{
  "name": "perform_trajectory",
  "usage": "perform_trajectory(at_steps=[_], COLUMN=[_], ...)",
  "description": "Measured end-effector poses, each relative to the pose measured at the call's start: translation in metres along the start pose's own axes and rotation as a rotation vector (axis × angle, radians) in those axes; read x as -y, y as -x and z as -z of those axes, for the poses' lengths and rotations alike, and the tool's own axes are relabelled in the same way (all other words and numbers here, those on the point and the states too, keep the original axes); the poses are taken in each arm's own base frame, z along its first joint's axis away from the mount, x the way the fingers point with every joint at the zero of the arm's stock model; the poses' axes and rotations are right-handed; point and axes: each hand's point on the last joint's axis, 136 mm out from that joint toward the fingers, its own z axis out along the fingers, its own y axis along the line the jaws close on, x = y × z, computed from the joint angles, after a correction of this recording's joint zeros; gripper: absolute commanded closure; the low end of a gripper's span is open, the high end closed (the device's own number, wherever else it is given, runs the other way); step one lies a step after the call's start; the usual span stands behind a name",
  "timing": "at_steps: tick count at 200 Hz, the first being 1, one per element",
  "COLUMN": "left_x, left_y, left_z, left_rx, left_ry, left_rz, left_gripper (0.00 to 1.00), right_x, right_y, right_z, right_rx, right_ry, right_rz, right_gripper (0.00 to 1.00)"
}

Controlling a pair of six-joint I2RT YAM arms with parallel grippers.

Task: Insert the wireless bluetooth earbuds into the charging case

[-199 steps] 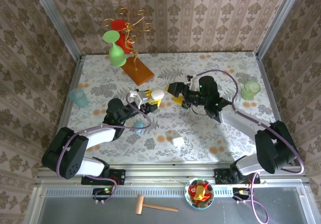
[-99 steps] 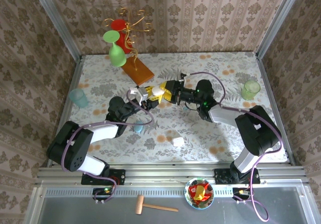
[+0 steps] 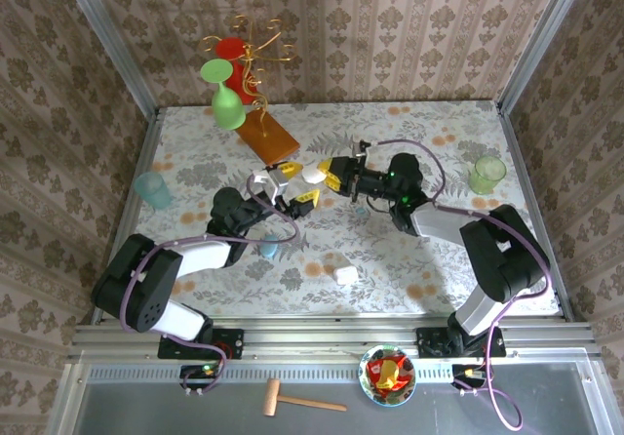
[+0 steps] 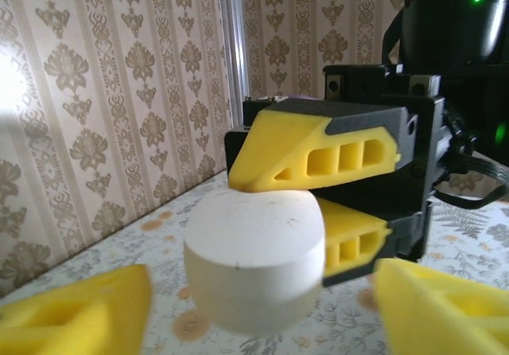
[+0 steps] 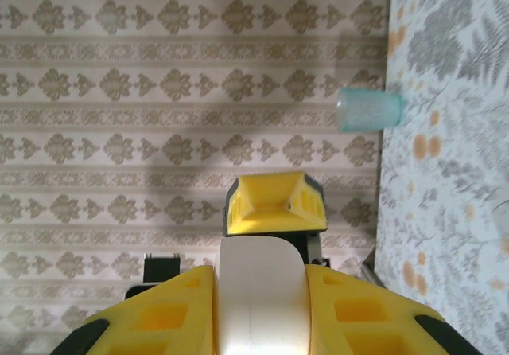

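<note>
A white rounded charging case [image 3: 313, 174] hangs in the air above the middle of the table. My right gripper [image 3: 330, 173] is shut on it from the right; in the right wrist view the case [image 5: 262, 275] sits squeezed between my yellow pads [image 5: 171, 315]. My left gripper [image 3: 300, 183] stands open around the case, one finger on each side and apart from it. From the left wrist the case [image 4: 254, 259] hangs between my own spread fingers [image 4: 71, 311], with the right gripper's fingers [image 4: 318, 152] clamping it from behind. The earbuds are hidden.
A small white squarish case [image 3: 345, 274] and a pale blue piece [image 3: 268, 248] lie on the table near the front. A teal cup [image 3: 153, 189] stands left and a green cup [image 3: 487, 174] right. A wire stand with green and red glasses [image 3: 239, 84] stands at the back.
The right gripper came in from the right and shut on the white case. The left gripper, which held the case, has opened and let go of it.
</note>
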Motion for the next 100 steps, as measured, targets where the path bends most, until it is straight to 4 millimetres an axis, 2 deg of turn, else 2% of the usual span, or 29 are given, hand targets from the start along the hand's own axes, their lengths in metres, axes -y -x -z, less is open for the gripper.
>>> perform_trajectory(at_steps=[35,65,100], left_x=[0.0,0.0,0.0], left_y=[-0.021,-0.038,-0.05], left_z=[0.007,0.017,0.03], left_rx=[-0.068,-0.155,-0.229], left_ry=[0.026,0.056,0.093], left_rz=[0.01,0.01,-0.002], left_gripper=[0.0,0.0,0.0], right_x=[0.034,0.062,0.098], right_y=[0.03,0.077,0.13], right_z=[0.018,0.023,0.011], right_rx=[0.072,0.165,0.222], right_ry=[-0.144,-0.297,-0.438], right_rz=[0.061,0.148,0.22], right_gripper=[0.79,0.8,0.8])
